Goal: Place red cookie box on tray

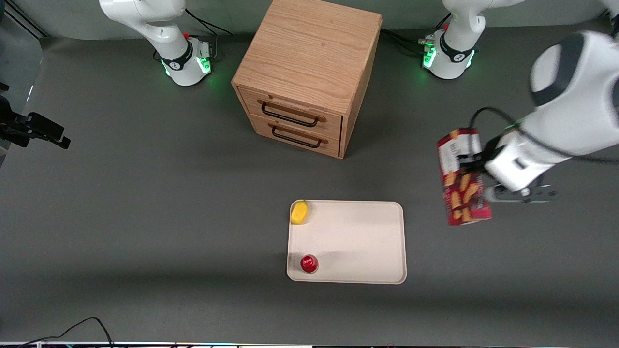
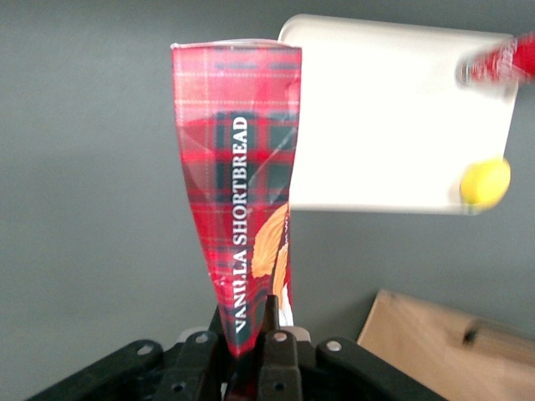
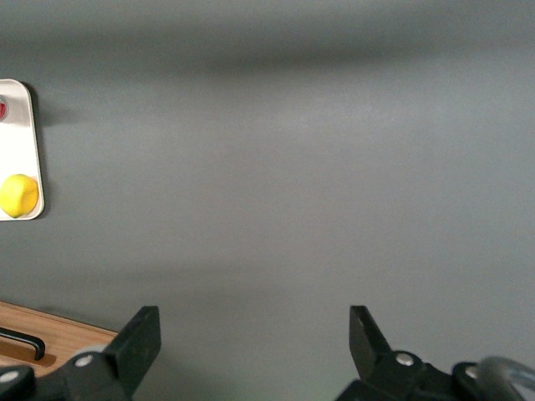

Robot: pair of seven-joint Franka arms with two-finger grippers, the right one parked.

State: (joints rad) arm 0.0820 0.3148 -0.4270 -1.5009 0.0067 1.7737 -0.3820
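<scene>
Holding red cookie box [image 1: 463, 177] pinched in my claw [image 2: 251, 338], lifted off bench, beside tray [image 1: 367, 241], toward working arm's end. Light thin carton, crushing under grip; better hold by stiffer edges.

Left arm reaching in above the table, claw [image 2: 251, 338] clamped tight, wrist angled downward

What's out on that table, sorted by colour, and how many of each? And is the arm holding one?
Red: 2, the red cookie box, gripped by the left gripper and held above the table beside the tray, and a small can on the tray
Yellow: 1, a lemon on the tray
Cream-white: 1, the tray
Wood: 1, a drawer cabinet
Total: 5
</scene>
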